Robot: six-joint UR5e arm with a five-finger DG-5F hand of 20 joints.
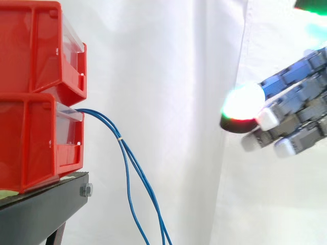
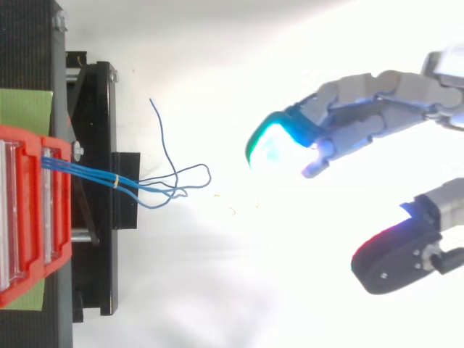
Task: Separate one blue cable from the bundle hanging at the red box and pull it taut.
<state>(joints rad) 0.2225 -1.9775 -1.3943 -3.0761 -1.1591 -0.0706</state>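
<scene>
Side view: blue cable bundle [image 1: 110, 124] hangs from red box [image 1: 30, 138] front, drooping below it. Hand [image 1: 291, 117] well apart from red box, fingers spread, clear of cables.

Seeing two red bins [image 1: 30, 51] stacked at the left on a black stand [image 1: 41, 206]. Watching blue cables [image 1: 106, 119] leaving the front of the lower bin [image 1: 30, 138], bound by a thin yellow band [image 1: 120, 138], hanging down past the bottom edge. Finding the hand [image 1: 296, 112] at the right, fingers stretching leftward, straight, holding nothing, one pad [image 1: 244, 104] glowing white and red, well apart from the cables. Noticing a white curtain [image 1: 179, 76] behind.
</scene>
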